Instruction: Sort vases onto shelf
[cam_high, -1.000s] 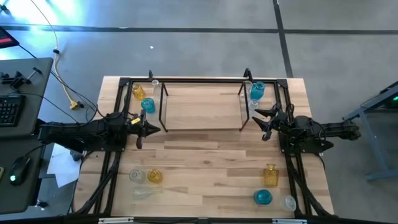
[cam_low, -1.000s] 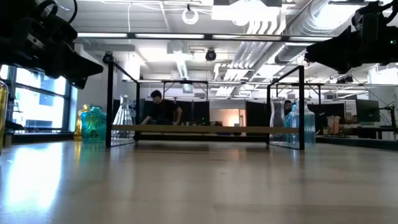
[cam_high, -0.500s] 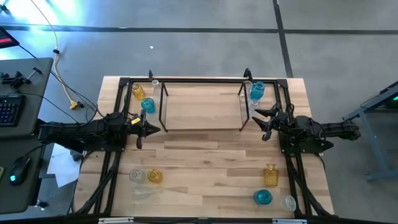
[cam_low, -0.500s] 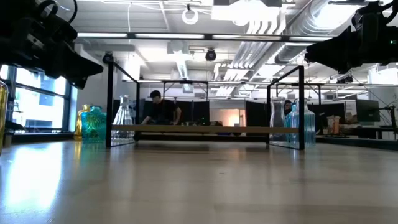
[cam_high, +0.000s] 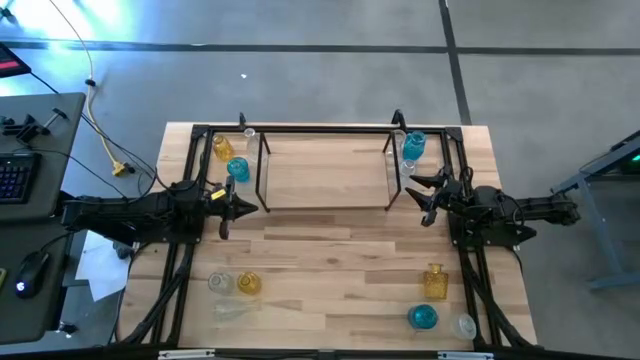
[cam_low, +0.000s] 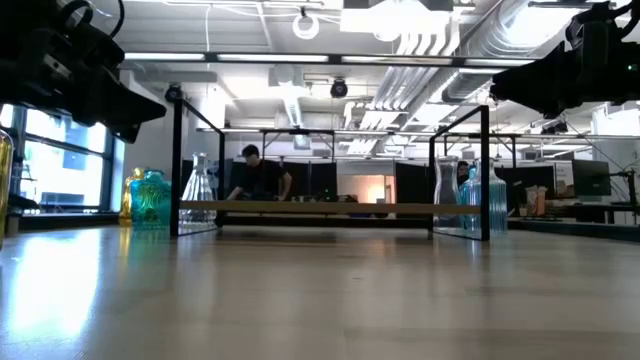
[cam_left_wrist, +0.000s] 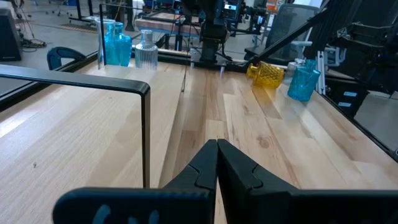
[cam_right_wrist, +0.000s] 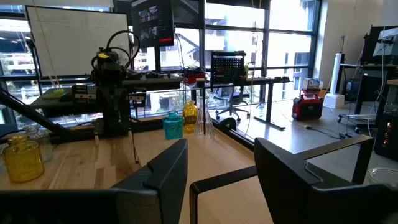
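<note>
Item: low black-rod shelf with pale wood floor (cam_high: 325, 205), upper centre, bare. Glass vases (cam_high: 237, 168) cluster at table corners. Left gripper (cam_high: 232, 208) clenched, empty; right gripper (cam_high: 425, 195) parted, empty. We advise approaching one vase squarely.

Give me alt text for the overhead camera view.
Two dark robot arms flank an empty black-rod shelf on a wooden table: left gripper shut, right gripper open, neither holding anything. Blue, yellow and clear vases stand in clusters near the table's four corners.
</note>
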